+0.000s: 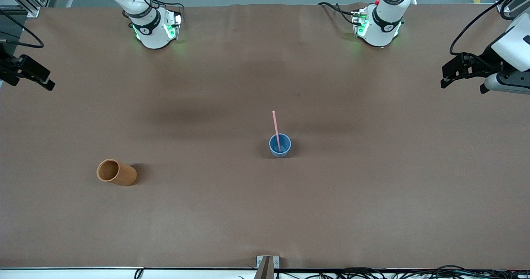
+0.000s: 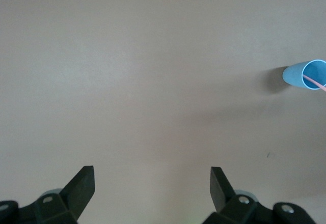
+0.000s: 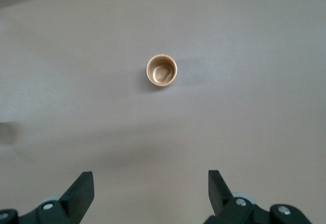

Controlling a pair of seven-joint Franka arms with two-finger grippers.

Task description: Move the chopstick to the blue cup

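Front view: chopstick (image 1: 275, 130) stands near upright inside blue cup (image 1: 280, 145); left gripper (image 1: 461, 70) hangs nearer than right gripper (image 1: 29, 74), both jaws apart, empty

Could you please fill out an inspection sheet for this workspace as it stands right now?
Surface: brown table cover, lightly creased, nothing spilled.
Job's things: chopstick stands in the blue cup, leaning on its rim; the cup is upright near the table's middle.
Clutter: orange-brown cup, upright and empty, toward the right arm's end of the table.
Grippers: left gripper open and empty, waiting over the left arm's end of the table; right gripper open and empty, over the right arm's end.
Cables: black cables at both arm bases and along the table edge nearest the front camera.
Surroundings: grey floor past the arm bases; metal framing at one corner.
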